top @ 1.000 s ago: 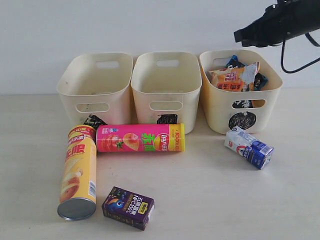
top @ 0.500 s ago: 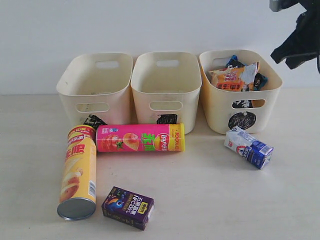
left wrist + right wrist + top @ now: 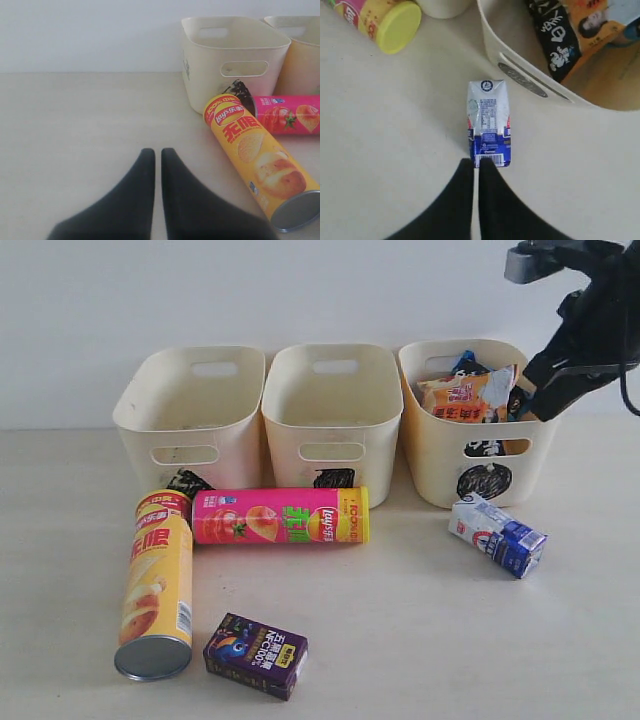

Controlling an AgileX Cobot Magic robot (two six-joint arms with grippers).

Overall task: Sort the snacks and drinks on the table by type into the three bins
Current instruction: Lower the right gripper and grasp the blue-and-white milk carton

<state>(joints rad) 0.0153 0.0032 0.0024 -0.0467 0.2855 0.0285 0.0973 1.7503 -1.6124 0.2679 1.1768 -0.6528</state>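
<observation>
Three cream bins stand in a row: left (image 3: 190, 410), middle (image 3: 333, 415), right (image 3: 445, 455). The right bin holds an orange chip bag (image 3: 465, 395) and a blue-white-black one (image 3: 520, 400). The yellow tube (image 3: 155, 585) and pink tube (image 3: 280, 516) lie in front of the bins. A purple carton (image 3: 256, 655) lies near the front edge. The white-blue carton (image 3: 497, 535) lies before the right bin. My right gripper (image 3: 476, 162) is shut and empty, up in the air over that carton (image 3: 488, 117). My left gripper (image 3: 154, 152) is shut and empty over bare table beside the yellow tube (image 3: 260, 160).
The left and middle bins hold nothing that shows. The right arm (image 3: 585, 330) hangs by the right bin's far right corner. The pink tube's yellow end (image 3: 397, 25) points toward the white-blue carton. A pale wall runs behind the bins.
The right arm has swung from high over the right bin out to the right and down, now pointing downward beside that bin. Nothing on the table has moved.
</observation>
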